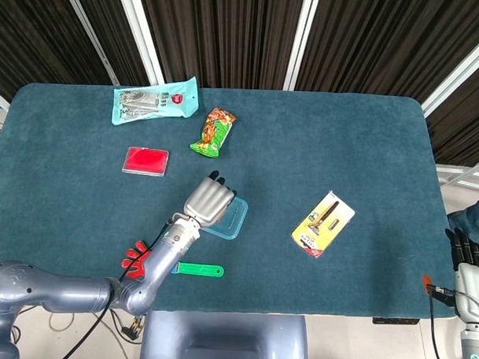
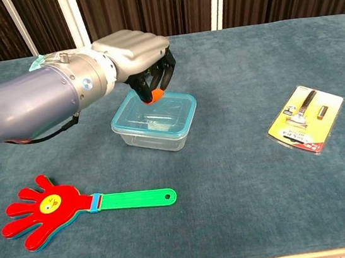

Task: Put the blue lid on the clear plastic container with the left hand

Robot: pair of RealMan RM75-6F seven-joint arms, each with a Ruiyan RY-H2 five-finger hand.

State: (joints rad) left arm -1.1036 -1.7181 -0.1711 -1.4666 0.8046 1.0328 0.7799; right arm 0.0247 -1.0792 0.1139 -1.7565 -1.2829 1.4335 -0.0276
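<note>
The clear plastic container (image 1: pixel 229 218) (image 2: pixel 154 131) stands mid-table with the blue lid (image 2: pixel 165 109) lying on top of it. My left hand (image 1: pixel 210 200) (image 2: pixel 131 49) hovers over the lid's back left part, fingers bent downward in a claw and holding nothing. Its orange thumb tip is at the lid's rear edge; I cannot tell whether it touches. My right hand (image 1: pixel 466 261) is raised at the table's near right corner, fingers straight, holding nothing.
A hand-shaped clapper toy (image 2: pixel 49 209) (image 1: pixel 185 267) lies in front of the container. A yellow razor pack (image 1: pixel 323 223) (image 2: pixel 306 118) is to the right. A green snack bag (image 1: pixel 214 131), a red flat case (image 1: pixel 146 160) and a teal packet (image 1: pixel 154 100) lie further back.
</note>
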